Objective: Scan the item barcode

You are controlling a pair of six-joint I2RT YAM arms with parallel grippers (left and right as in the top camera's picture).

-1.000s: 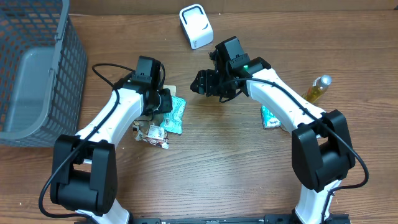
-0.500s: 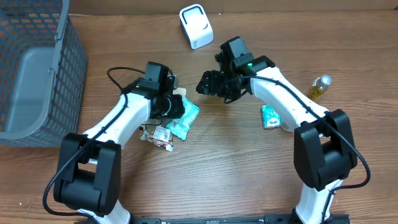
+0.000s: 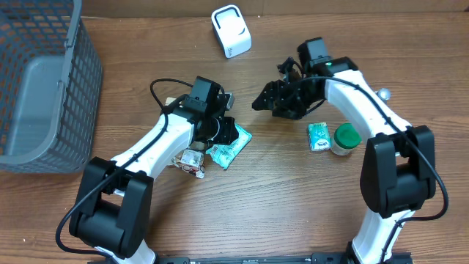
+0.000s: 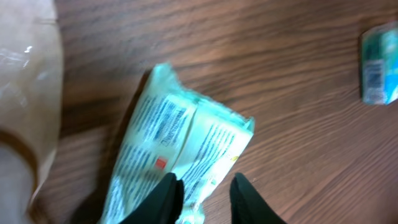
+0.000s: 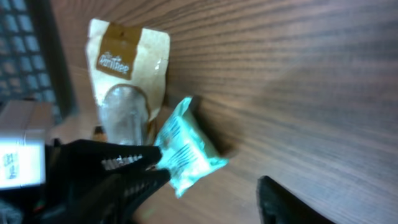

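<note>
Two left gripper (image 4: 205, 198) fingers (image 4: 166, 198) hover over the teal packet (image 4: 180, 134), its lower end cut off; right gripper (image 5: 214, 180) gapes empty.

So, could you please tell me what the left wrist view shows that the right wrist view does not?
Only the left wrist view shows the small teal box at its right edge. Only the right wrist view shows the grey basket in its top left corner. Both show the teal packet by the left gripper, with the tan pouch beside it.
</note>
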